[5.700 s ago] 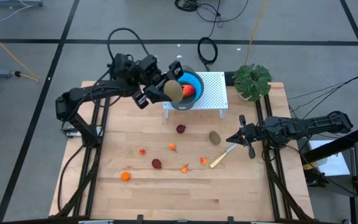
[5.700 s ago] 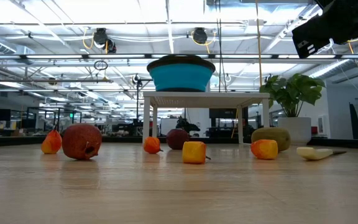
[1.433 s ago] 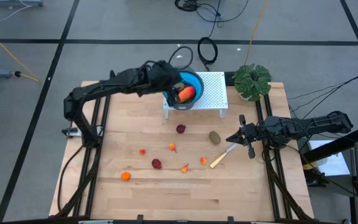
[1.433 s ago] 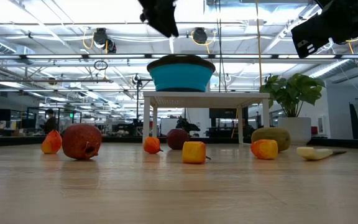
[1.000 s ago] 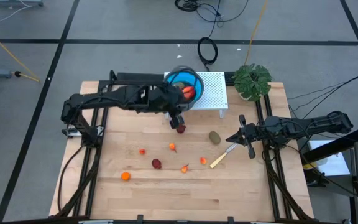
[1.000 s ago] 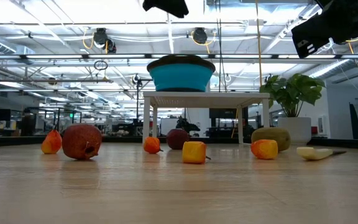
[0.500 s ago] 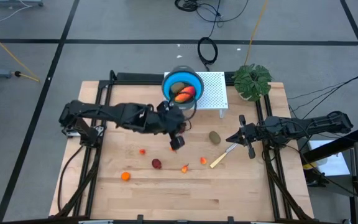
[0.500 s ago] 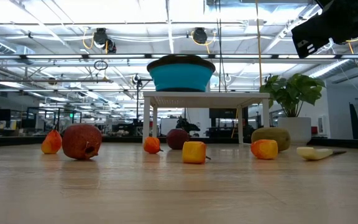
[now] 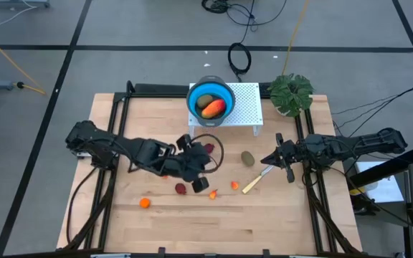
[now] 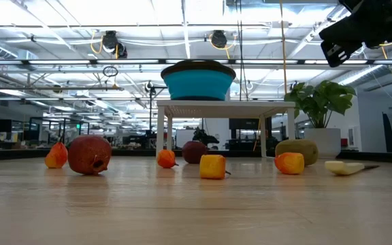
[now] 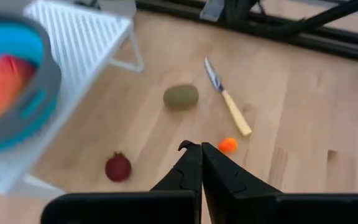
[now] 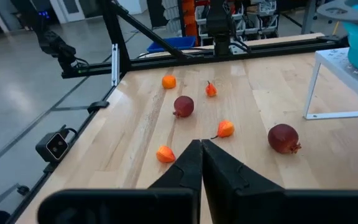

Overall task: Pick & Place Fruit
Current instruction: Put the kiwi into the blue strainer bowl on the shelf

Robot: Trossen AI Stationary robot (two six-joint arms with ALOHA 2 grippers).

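A pale wooden table [image 9: 264, 215] stands on a grey floor. At its far edge a blue bowl [image 9: 210, 101] sits on a white perforated stand [image 9: 246, 107], holding a brownish-green oval [image 9: 206, 100] and the long red-orange piece [image 9: 214, 109]. A second oval [image 9: 247, 158] lies on the wood near a yellow-handled knife [image 9: 255, 182], with a dark red ball [image 9: 208, 148] in front of the stand, another [image 9: 181, 188] nearer the middle, and small orange bits [image 9: 144, 203] scattered around. The left gripper [image 9: 199, 184] hangs high over the middle of the table, fingers pressed together, holding nothing. The right gripper [image 9: 279, 159] waits by the knife, also closed and empty. A leafy plant [image 9: 290, 92] stands at the far right corner.
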